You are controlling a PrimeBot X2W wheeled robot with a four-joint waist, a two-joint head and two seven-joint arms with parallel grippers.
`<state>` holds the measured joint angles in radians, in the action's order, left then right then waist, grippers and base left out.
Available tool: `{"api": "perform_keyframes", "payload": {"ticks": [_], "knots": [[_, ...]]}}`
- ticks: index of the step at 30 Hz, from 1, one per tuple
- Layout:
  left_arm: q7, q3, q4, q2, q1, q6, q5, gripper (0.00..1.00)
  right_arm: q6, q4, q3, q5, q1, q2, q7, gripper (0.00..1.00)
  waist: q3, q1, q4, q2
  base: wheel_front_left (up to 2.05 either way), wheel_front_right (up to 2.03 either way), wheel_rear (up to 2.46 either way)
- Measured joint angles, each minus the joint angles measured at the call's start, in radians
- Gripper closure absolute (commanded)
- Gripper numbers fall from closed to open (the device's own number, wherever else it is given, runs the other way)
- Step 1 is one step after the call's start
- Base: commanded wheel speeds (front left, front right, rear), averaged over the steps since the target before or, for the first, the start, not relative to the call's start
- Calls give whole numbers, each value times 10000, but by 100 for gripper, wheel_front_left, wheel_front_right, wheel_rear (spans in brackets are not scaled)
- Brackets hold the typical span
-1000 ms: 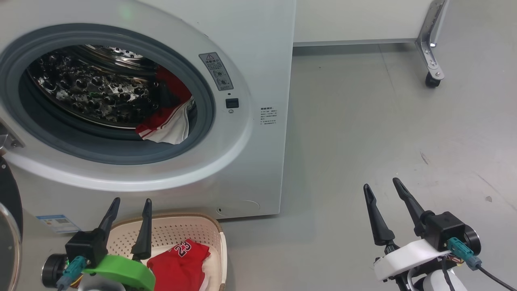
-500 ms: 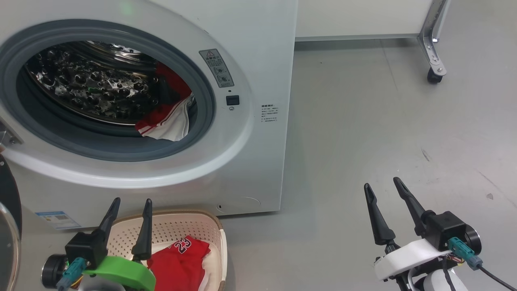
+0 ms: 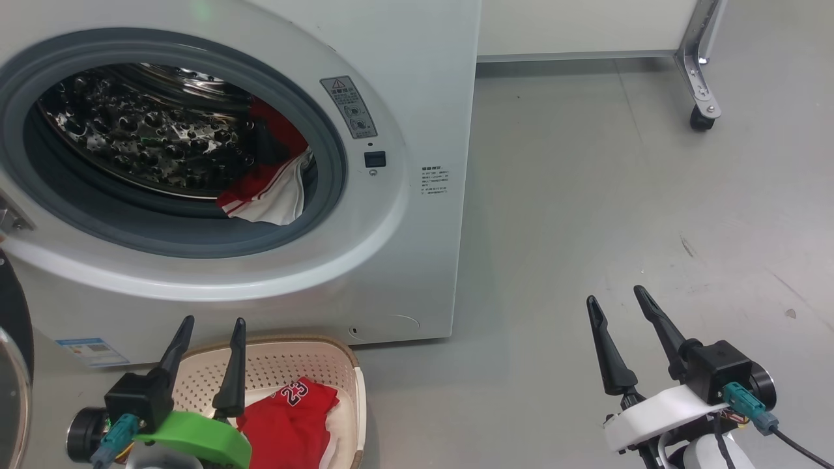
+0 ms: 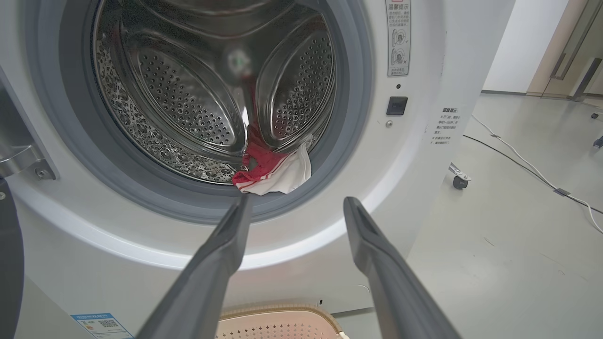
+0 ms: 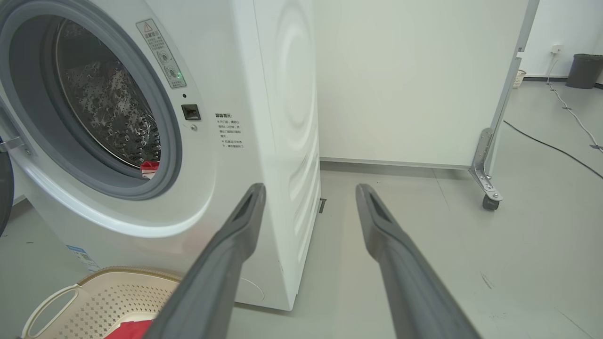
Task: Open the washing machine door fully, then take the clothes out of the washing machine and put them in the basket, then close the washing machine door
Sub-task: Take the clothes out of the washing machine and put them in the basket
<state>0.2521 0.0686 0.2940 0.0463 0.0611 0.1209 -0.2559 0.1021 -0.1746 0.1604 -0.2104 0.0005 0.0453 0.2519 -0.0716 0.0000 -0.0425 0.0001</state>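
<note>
Grey floor (image 3: 586, 195) w/ washing machine (image 3: 417, 260) ahead of both grippers. L gripper (image 3: 214, 320) spread, empty; basket (image 3: 306, 365) w/ no. 23 top (image 3: 293, 417) just below it, other clothes (image 3: 267, 195) ahead in drum (image 3: 130, 130). R gripper (image 3: 616, 294) also spread, empty.

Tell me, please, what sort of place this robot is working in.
Probably a test room staged for laundry: a washing machine on grey floor, a partition on castors, loose cables.
</note>
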Motion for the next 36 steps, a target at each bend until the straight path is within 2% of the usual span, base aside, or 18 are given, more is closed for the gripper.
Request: {"api": "perform_keyframes", "payload": {"ticks": [22,31,36], "knots": [[0,-12,-215,-15,0,0,25,0,10,79,15,2,-9,-2,0,0,-300,0,-81,0,0,0,0],[0,-213,-500,-2,58,0,27,0,10,328,163,2,-173,-2,0,0,-912,0,-168,0,0,0,0],[-2,-499,-681,203,609,-12,23,0,8,445,267,0,-287,-2,0,0,-1444,0,-272,0,0,0,0]]}}
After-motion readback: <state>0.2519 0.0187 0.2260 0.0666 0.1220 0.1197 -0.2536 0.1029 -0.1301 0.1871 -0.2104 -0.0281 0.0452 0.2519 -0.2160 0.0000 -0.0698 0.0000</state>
